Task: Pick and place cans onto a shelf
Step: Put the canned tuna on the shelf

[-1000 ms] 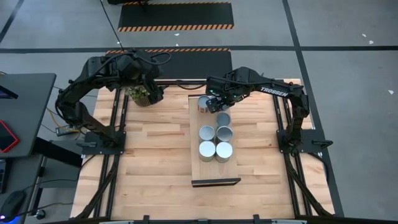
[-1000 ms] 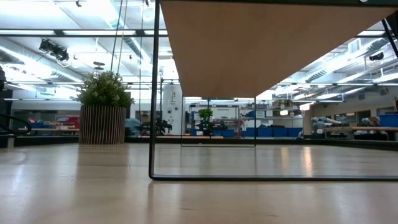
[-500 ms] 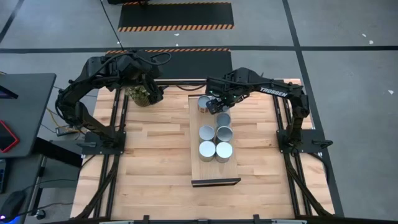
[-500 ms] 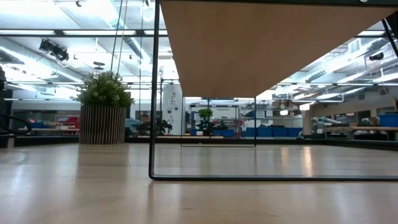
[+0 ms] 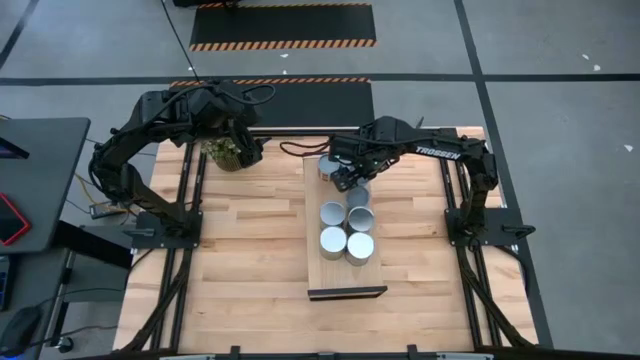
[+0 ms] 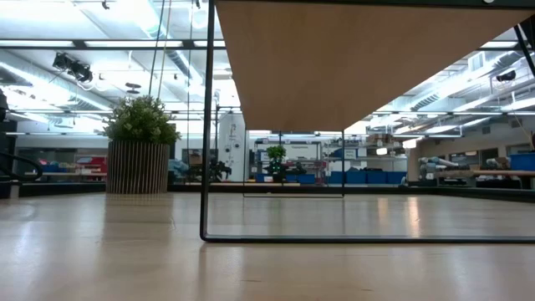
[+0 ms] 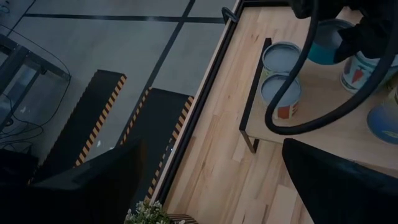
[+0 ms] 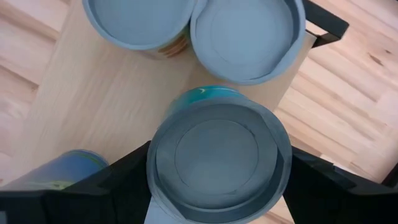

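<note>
The right gripper point(image 5: 349, 172) is out over the far end of the shelf point(image 5: 340, 275), and from its wrist you can see a can point(image 8: 219, 160) sitting between its two dark fingers point(image 8: 112, 186), one on each side of the round grey lid. The fingers are spread about as wide as the can and not yet closed on it. This can stands upright on the light wood, just beside two more cans point(image 8: 247, 36) that touch each other at the shelf's end; a blue-sided one point(image 8: 59, 171) lies partly in view on the other side.

From above, four other cans point(image 5: 333, 213) stand in a tight two-by-two block in the middle of the shelf, and another can point(image 5: 326, 165) shows at the far end next to the gripper. The near end of the shelf is bare wood.

The left gripper point(image 5: 232, 135) hangs at the far left corner of the counter point(image 5: 250, 260), above the potted plant point(image 5: 225, 153), fingers wide apart and holding nothing.

From counter height, only the shelf's underside and thin black legs show, with the plant to the left.
</note>
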`<state>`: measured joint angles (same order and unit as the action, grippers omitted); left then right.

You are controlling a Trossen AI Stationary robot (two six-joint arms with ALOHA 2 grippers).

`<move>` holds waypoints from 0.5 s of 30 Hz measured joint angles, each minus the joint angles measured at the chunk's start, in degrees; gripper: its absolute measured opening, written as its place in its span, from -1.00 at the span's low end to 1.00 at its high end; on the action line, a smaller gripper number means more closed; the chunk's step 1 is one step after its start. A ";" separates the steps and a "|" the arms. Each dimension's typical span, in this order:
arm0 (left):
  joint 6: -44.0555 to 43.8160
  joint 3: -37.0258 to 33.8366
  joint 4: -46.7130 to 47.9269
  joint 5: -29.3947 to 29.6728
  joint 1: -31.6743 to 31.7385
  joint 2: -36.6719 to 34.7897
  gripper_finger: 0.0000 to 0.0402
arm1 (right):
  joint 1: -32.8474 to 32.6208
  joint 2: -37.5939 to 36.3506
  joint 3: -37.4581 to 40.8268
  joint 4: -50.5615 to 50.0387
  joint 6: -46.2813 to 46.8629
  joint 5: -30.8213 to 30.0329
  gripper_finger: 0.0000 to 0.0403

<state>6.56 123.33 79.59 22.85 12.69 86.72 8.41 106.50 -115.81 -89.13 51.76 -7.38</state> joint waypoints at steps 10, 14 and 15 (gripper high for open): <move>-0.16 0.00 0.00 0.01 -0.01 0.00 0.92 | -0.05 0.35 0.74 2.04 0.11 0.07 0.49; -0.34 0.00 0.00 0.00 -0.02 0.00 0.92 | -0.05 0.38 1.92 2.12 0.34 0.44 0.49; -0.34 0.00 0.00 0.00 -0.02 0.00 0.92 | -0.05 0.37 2.48 2.60 0.37 0.90 0.49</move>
<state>6.22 123.33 79.59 22.85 12.67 86.72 8.36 106.87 -113.33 -86.53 52.13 -6.48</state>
